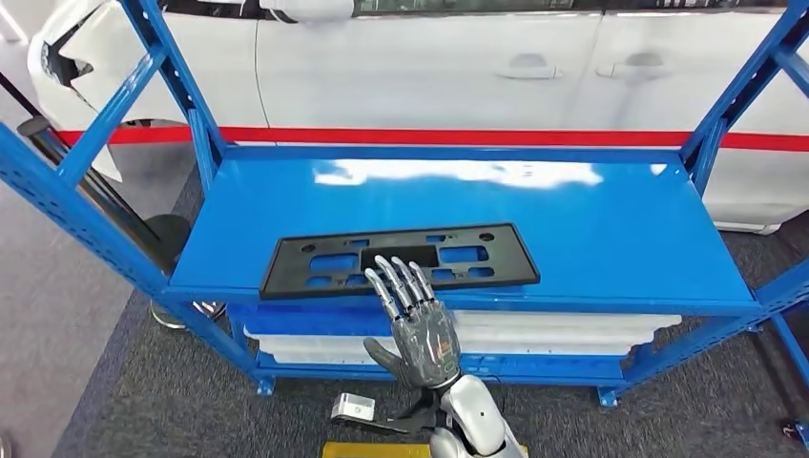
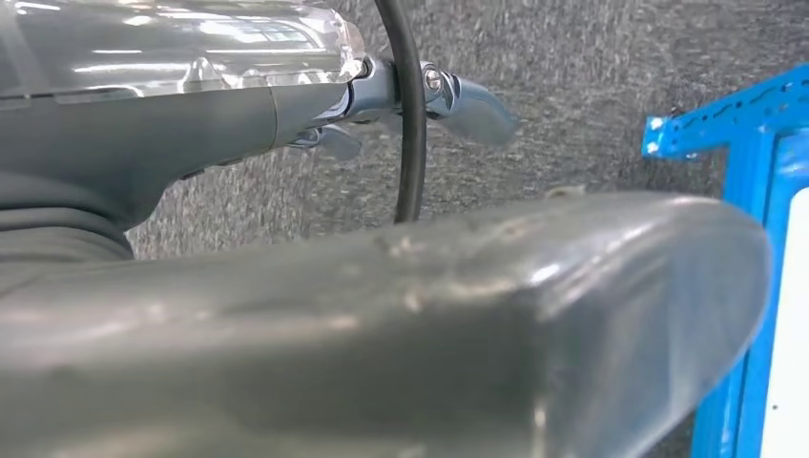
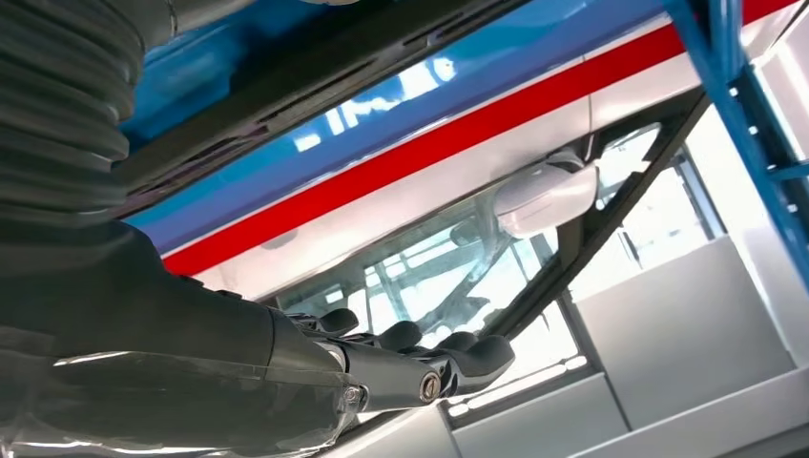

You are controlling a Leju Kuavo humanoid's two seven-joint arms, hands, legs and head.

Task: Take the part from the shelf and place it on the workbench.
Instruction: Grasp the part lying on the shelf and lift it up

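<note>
One right hand (image 1: 420, 320) spread flat, fingertips over black part (image 1: 401, 258)

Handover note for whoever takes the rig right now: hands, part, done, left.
Right hand: open, fingers spread, reaching over the near edge of the black part; no grip visible.
Left hand: hangs low over the grey carpet beside the shelf, holds nothing.
Part: lies flat on the blue shelf, near its front edge.
Done: reach only.
Left: grip, lift, place on workbench.
</note>
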